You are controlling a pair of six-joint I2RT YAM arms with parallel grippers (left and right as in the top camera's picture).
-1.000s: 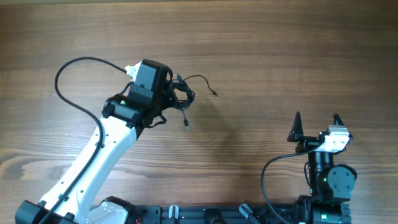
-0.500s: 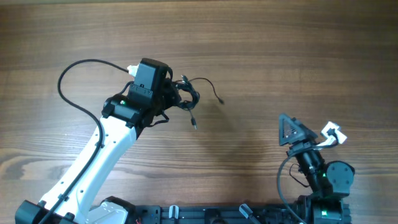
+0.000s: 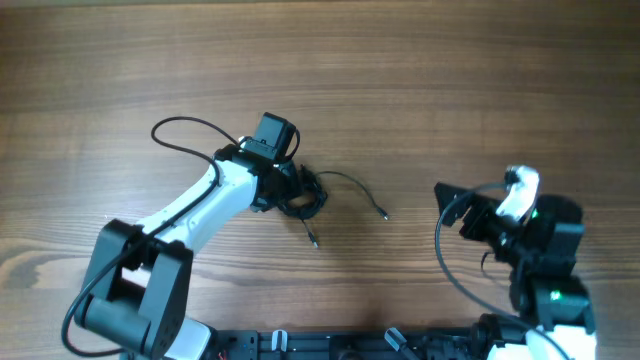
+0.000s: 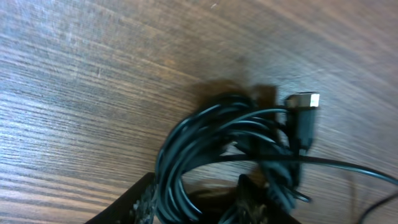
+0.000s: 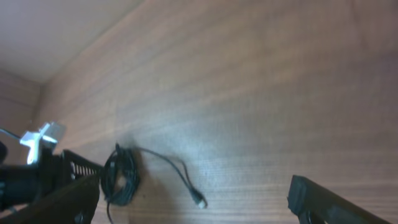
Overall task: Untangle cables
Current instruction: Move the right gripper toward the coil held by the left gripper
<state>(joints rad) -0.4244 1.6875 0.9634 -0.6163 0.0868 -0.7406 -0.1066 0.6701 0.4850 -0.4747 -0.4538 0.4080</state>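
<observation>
Wood-grain brown desk (image 3: 450, 80) fills every view. Across its near-left part the white left arm (image 3: 190, 210) reaches in at a slant, with a thick black lead (image 3: 185, 128) looping off behind it. The darker right arm (image 3: 545, 250) sits folded at the near-right corner. The left gripper (image 4: 194, 194) is down low over the desk with its jaws partly apart. In its wrist view the two fingers (image 4: 134, 202) show at the bottom edge with bare space between them, and strands of the coil run loose through that gap rather than pinched. The right gripper (image 5: 196, 183) is spread as wide as it goes and has hold of nothing. It hangs above the desk, well apart from the left gripper and facing it. The cables (image 3: 303, 195) lie on the desk as a small coil of thin black loops, partly between the left gripper's fingers and mostly just ahead of its tips. Two loose strands leave the coil on the side toward the right gripper. The longer one stops at a tiny strand end (image 3: 385, 215) on bare wood, well short of that gripper. A metal-tipped plug (image 4: 305, 99) rests against the coil's far edge, ahead of the left gripper.
</observation>
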